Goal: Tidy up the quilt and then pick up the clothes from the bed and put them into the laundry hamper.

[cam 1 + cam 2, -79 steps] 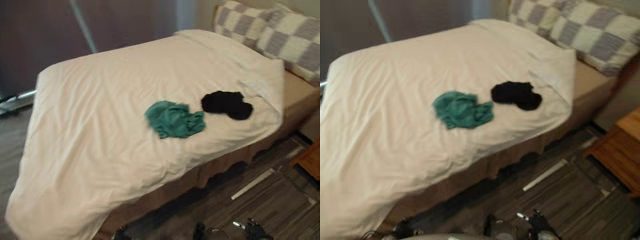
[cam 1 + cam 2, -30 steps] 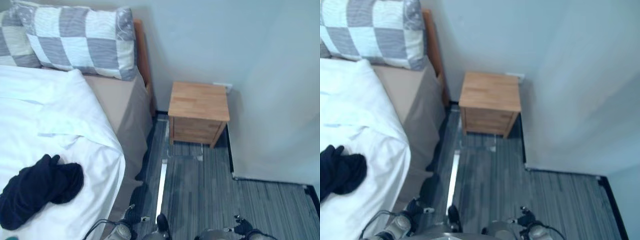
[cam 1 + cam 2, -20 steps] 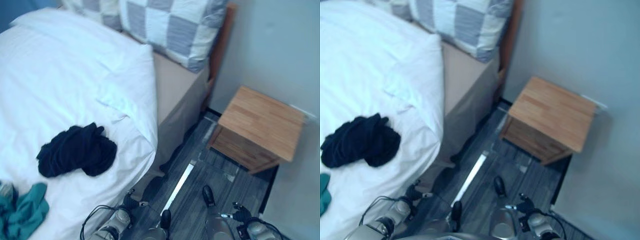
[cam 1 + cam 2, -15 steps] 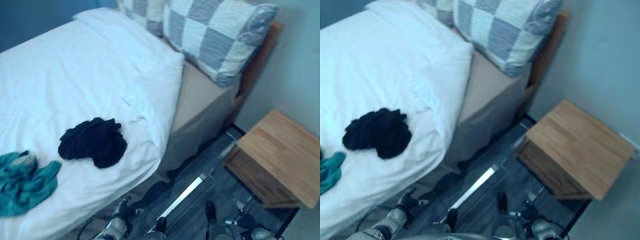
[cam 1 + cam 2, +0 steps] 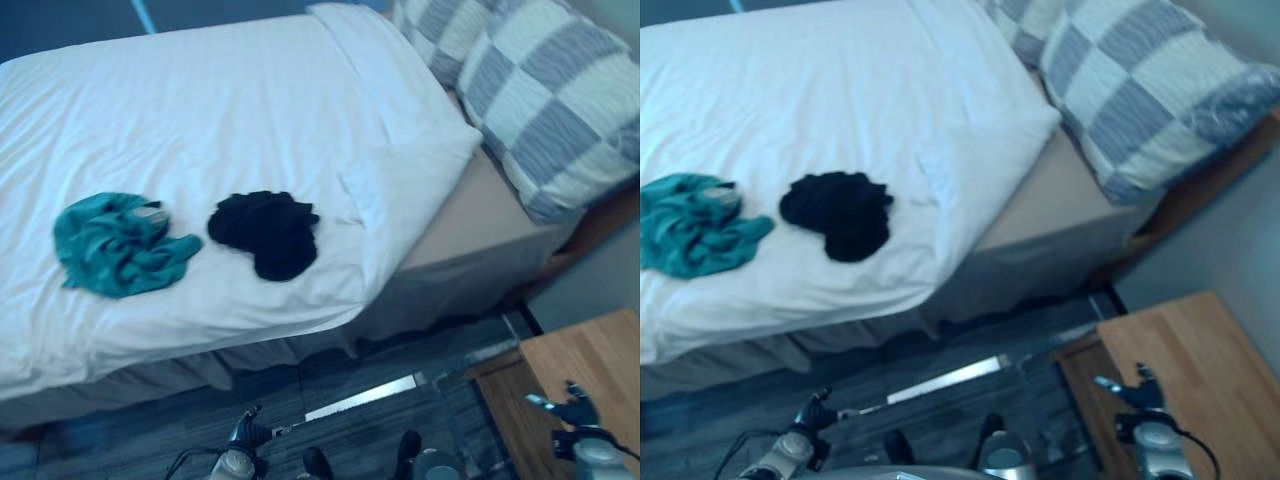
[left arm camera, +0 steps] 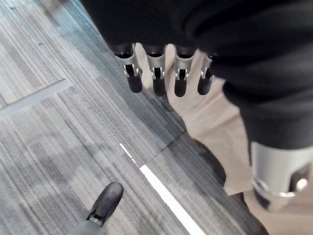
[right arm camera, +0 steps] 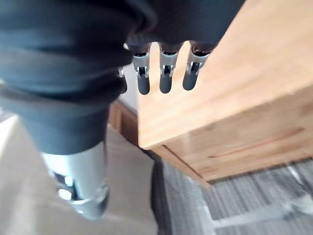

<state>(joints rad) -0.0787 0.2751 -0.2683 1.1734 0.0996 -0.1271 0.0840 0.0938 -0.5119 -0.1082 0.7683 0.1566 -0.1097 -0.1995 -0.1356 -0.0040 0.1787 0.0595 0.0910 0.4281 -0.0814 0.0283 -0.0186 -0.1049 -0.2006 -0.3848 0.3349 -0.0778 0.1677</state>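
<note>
A white quilt (image 5: pixel 230 110) covers the bed, with its top corner (image 5: pixel 400 165) rumpled and turned over near the pillows. On the quilt lie a crumpled teal garment (image 5: pixel 112 243) and, just right of it, a black garment (image 5: pixel 265 230). My left hand (image 6: pixel 155 81) hangs low beside the bed with straight fingers and holds nothing; it also appears at the bottom edge of the head view (image 5: pixel 805 420). My right hand (image 7: pixel 165 78) hangs open next to the wooden nightstand (image 7: pixel 234 93), also empty. Both hands are well below and apart from the garments.
Two grey-and-white checked pillows (image 5: pixel 560 110) lie at the bed's head. A bare beige mattress strip (image 5: pixel 470 215) shows beside the quilt. The nightstand (image 5: pixel 1185 375) stands at the lower right on grey striped floor. A white strip (image 5: pixel 360 398) lies on the floor by the bed.
The camera has swung from the nightstand and wall back toward the bed, so both garments are in full view. The garments and quilt have not moved on the bed.
</note>
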